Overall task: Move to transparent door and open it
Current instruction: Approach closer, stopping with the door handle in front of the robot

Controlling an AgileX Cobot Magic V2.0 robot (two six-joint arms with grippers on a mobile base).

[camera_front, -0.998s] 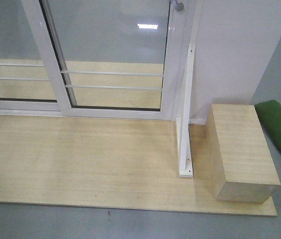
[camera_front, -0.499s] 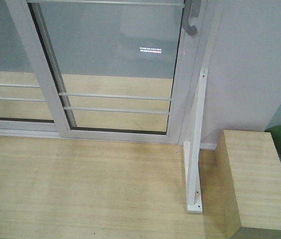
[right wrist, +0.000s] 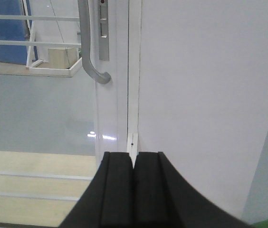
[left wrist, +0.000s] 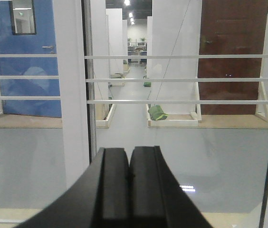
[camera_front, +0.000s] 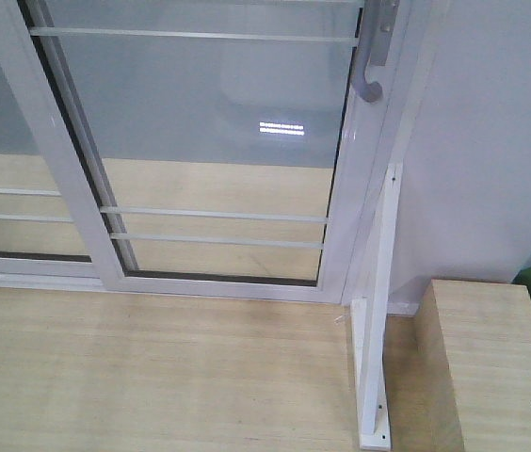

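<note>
**Approach stage: door shut, handle not yet gripped**

Well left of the pull handle (camera_front: pixel 371 66), the handleless barred panel (camera_front: pixel 2 179) is sitting behind the overlap. Directly left of the handle, the transparent door (camera_front: pixel 218 141) is filling its opening, with its right rail meeting the jamb. I am judging it to be fully closed. The handle is showing near the top edge of the front view, on that right rail. Right of the handle, a white wall (camera_front: pixel 491 141) is standing. A white brace (camera_front: pixel 378 358) and a wooden box (camera_front: pixel 491 367) are sitting lower down on the wooden platform (camera_front: pixel 152 377).

I am reading the step in hand as the approach, since neither gripper is touching the handle. The next move is calling for raising the right gripper (right wrist: pixel 135 166) up and left to the handle, parting its jaws, closing them round the curved bar, then drawing the door leftward along its track.

The left gripper (left wrist: pixel 129 164) is facing the glass left of the handle. Its jaws are pressed together with no gap, gripping nothing. The right gripper is pointing at the jamb just below and right of the handle, with its jaws likewise together and empty.
</note>
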